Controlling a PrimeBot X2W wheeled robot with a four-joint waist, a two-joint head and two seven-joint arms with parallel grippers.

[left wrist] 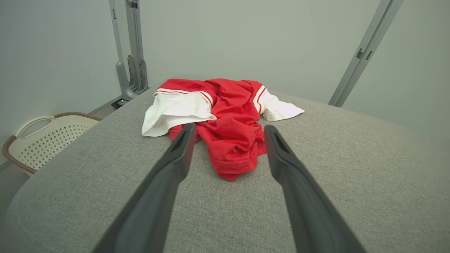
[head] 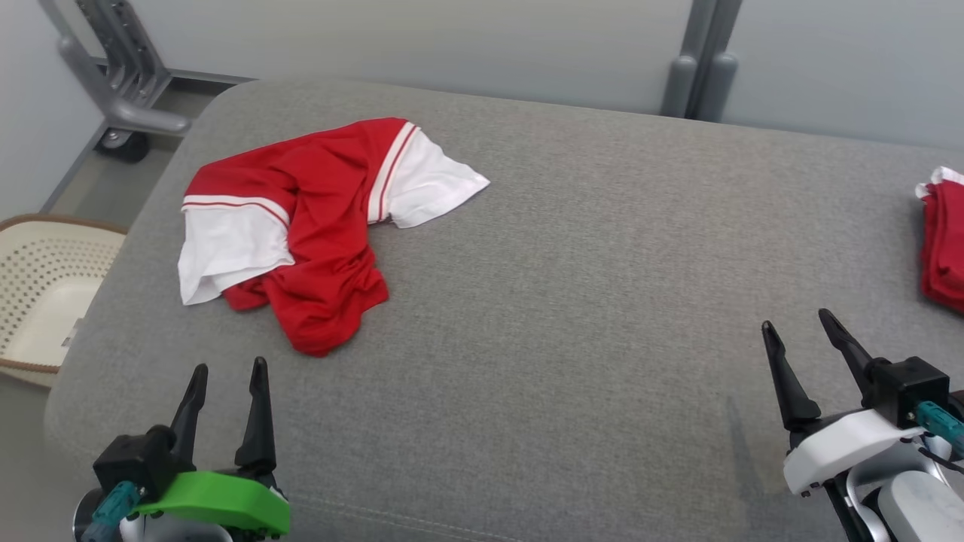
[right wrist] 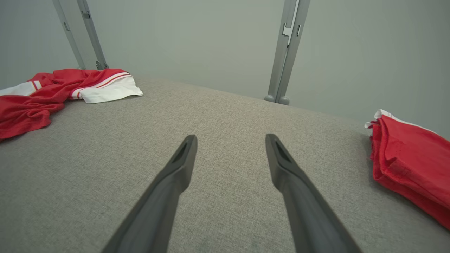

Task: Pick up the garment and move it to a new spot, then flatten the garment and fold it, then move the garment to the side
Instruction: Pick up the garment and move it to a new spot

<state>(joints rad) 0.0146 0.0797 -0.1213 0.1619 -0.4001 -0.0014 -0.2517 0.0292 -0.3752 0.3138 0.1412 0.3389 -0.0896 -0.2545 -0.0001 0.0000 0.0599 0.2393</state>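
Head view: one crumpled garment (head: pixel 324 226), one folded garment (head: pixel 945 245).

Garment (head: pixel 301 218): crumpled, so whatever lies under the bunched red folds is hidden. The right wrist view crops its left part.
Near hem: in the left wrist view a finger (left wrist: pixel 175 154) of the left claw (left wrist: pixel 229 127) covers a small part.
Folded red cloth (head: pixel 941 241): cut by the right edge in the head view and the right wrist view. Full extent can't be told.
Basket (head: pixel 38 278): cropped at the left edge. Its right side is hidden behind the counter (head: pixel 565 301), and its contents are unclear.
Right claw (head: pixel 796 320): the arm runs off the lower right corner.
Grey stand (head: pixel 113 83): its top is cropped and its base is partly behind the counter.
Grey post (head: pixel 700 68): cropped above, with its foot hidden by the counter's far edge.
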